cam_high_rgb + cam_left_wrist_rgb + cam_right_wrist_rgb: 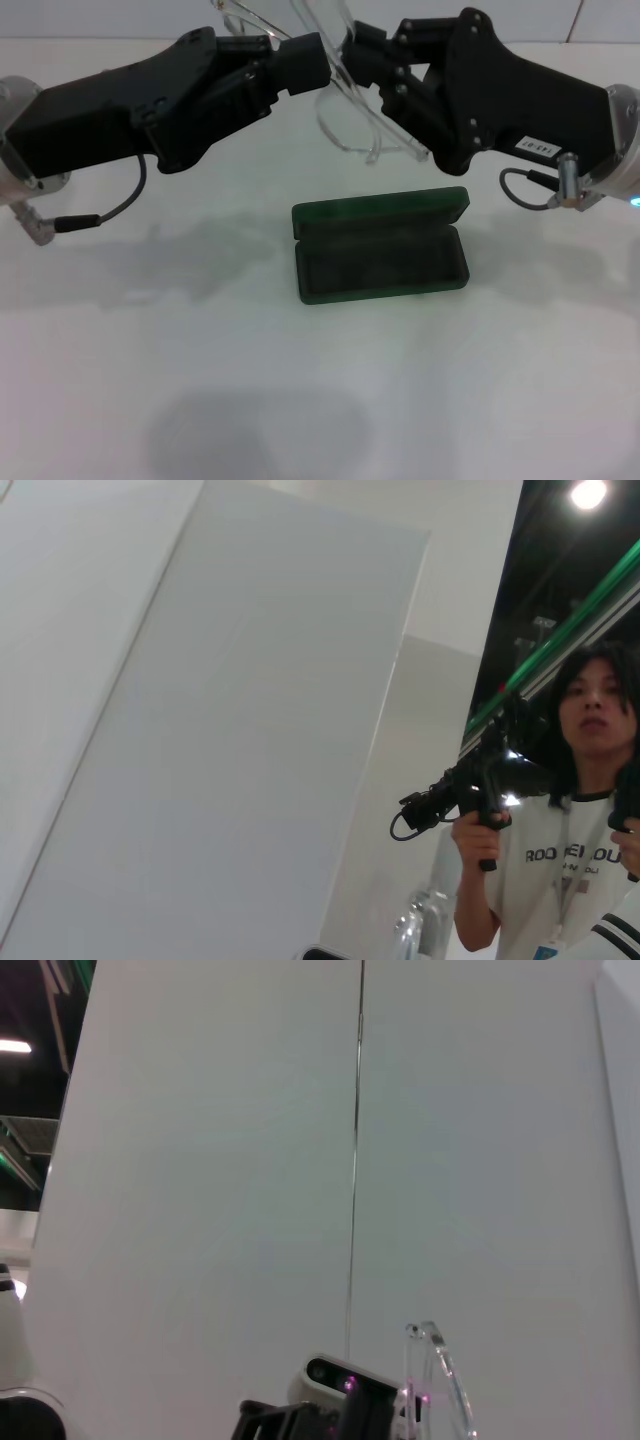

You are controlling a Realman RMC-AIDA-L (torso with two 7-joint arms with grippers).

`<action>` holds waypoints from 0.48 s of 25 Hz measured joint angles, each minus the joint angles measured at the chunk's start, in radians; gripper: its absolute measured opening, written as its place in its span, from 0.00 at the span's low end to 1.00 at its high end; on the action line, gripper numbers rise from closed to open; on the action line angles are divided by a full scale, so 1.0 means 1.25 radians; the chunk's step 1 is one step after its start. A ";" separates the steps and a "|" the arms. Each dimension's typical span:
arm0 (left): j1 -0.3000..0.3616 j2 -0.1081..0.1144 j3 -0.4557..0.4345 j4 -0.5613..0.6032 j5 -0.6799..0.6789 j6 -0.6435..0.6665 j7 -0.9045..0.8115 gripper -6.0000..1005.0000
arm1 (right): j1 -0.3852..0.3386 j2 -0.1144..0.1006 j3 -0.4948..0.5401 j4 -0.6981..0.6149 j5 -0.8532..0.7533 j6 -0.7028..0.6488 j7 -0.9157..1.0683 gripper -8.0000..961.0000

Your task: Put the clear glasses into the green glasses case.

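Clear glasses (345,95) hang in the air between my two pincers, my left gripper (300,65) and my right gripper (365,50) both clamped on them, above and beyond the open green glasses case (385,250) on the white table (150,350).

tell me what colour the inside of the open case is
Dark grey-green lining inside the green glasses case, much like its dark green shell; the head view shows it best.
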 joint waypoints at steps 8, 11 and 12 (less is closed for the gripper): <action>0.002 -0.002 0.000 0.000 0.000 0.000 -0.001 0.04 | 0.000 0.000 -0.007 -0.002 0.000 -0.001 0.000 0.08; 0.004 -0.002 0.000 0.000 0.000 0.000 -0.001 0.04 | 0.000 0.000 -0.007 -0.001 0.001 -0.002 0.000 0.08; 0.004 -0.002 0.000 0.000 0.000 0.000 -0.001 0.04 | 0.000 0.000 -0.007 -0.001 0.002 -0.002 0.000 0.08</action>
